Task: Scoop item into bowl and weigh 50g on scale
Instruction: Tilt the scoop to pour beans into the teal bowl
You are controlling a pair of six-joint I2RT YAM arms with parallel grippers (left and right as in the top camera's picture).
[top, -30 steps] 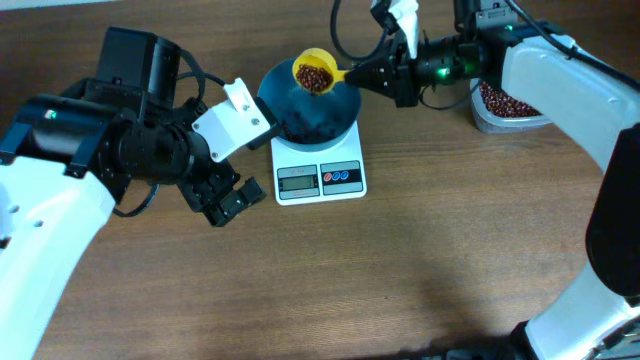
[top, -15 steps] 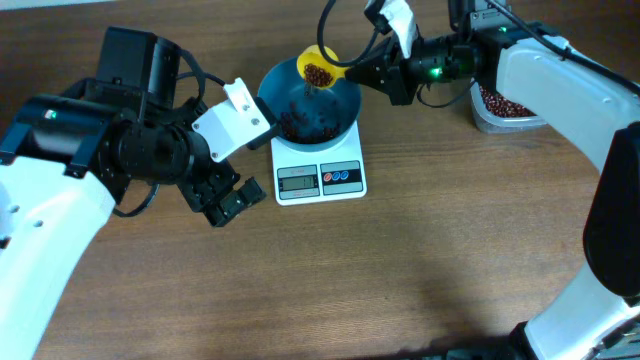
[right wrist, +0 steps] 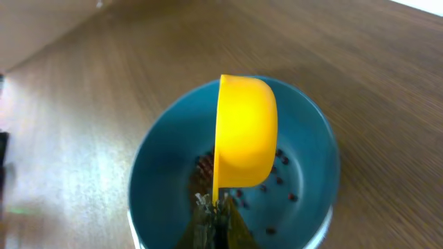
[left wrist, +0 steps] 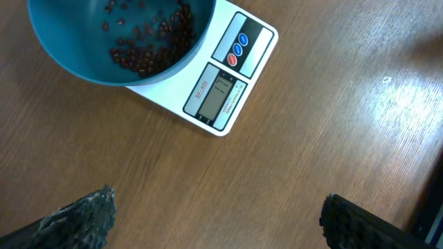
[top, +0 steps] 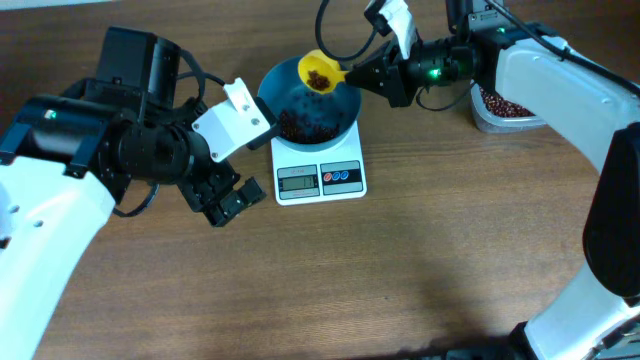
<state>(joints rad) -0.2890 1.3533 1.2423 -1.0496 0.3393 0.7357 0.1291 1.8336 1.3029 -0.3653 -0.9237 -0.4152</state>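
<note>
Scoop tilted over the bowl on the scale.
Overhead: the right gripper clenches the yellow scoop by its handle above the teal bowl, which sits on the white scale with red-brown beans inside. More beans fill a clear tub behind the right arm. The left gripper hangs just beside the scale. Left wrist: its fingers stand wide apart, released, grasping nothing. Right wrist: the scoop's rounded back faces the camera over the bowl, with beans scattered on the bowl's floor.
</note>
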